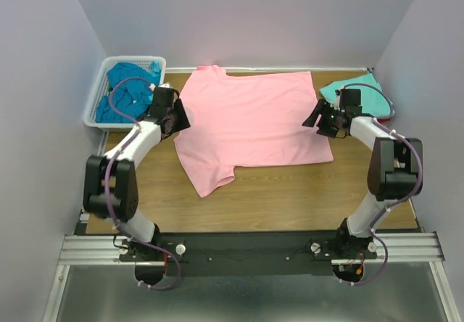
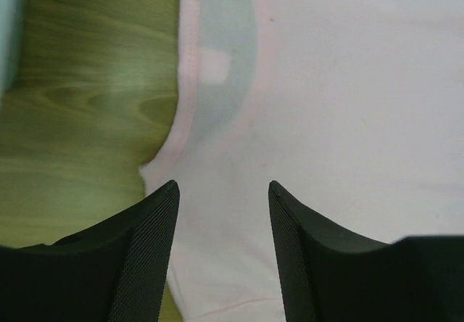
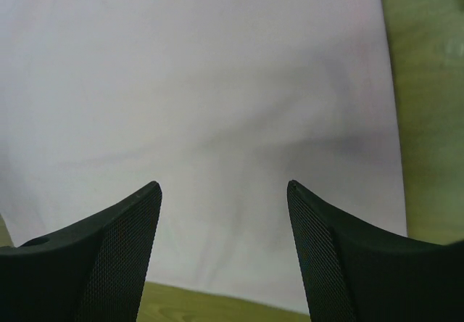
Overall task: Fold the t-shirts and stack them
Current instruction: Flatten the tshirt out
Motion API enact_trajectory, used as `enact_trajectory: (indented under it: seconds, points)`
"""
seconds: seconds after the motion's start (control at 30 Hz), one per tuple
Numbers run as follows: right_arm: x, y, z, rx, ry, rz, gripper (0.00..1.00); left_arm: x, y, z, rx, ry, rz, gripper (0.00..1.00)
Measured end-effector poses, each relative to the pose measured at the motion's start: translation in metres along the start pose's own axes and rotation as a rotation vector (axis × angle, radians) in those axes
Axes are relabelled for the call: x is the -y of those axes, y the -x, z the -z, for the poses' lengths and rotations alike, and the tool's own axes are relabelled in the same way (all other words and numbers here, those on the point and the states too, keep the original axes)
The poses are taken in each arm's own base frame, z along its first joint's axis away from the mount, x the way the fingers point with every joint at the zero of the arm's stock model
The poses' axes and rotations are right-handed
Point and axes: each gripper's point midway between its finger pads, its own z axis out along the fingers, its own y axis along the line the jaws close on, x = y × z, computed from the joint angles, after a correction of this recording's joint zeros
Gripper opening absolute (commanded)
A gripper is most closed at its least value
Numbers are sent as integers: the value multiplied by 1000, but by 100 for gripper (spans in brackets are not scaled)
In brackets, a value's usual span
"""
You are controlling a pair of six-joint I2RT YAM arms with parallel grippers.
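one light pink t-shirt (image 1: 250,119) lies spread flat across the middle of a wooden table (image 1: 290,191). its neck opening faces left, its hem faces right, and one short sleeve points toward the near edge. the left gripper (image 1: 176,117) sits at the shirt's neck end. its wrist view shows the two black jaws spread apart with nothing between them, and the pink collar (image 2: 190,61) just beyond the tips. the right gripper (image 1: 317,116) sits at the hem end, its jaws also spread wide and empty above the pink cloth. a folded light aqua t-shirt (image 1: 360,93) rests in the far right corner, just beside the pink one. a white lattice basket (image 1: 96,112) in the far left corner holds crumpled teal-blue t-shirts (image 1: 123,83)
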Motion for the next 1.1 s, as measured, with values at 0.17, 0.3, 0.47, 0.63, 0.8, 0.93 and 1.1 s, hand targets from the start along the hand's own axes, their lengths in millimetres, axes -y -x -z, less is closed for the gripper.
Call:
enact_trajectory:
  seconds: [0.17, 0.3, 0.47, 0.63, 0.8, 0.93, 1.1]
  points:
    - [-8, -31, 61, 19, 9, 21, 90, -23, 8, 78, 172, 56, 1, 83]
    - [-8, -52, 97, 50, -4, 35, 98, -33, 11, 125, 299, 51, 23, 86]
    - [-9, -66, 123, 85, -4, 45, 97, -43, -12, 131, 298, 46, 36, 86]
    - [-5, -76, 129, 71, -18, 42, 96, -54, -61, 91, 88, 88, 17, 82]
    - [-1, -83, 131, 58, -32, 44, 96, -53, -110, 65, -104, 123, -39, 72]
    - [0, -84, 131, 56, -33, 46, 96, -48, -126, 59, -158, 128, -65, 60]
    - [1, -87, 130, 49, -36, 50, 96, -52, -137, 52, -196, 156, -64, 53]
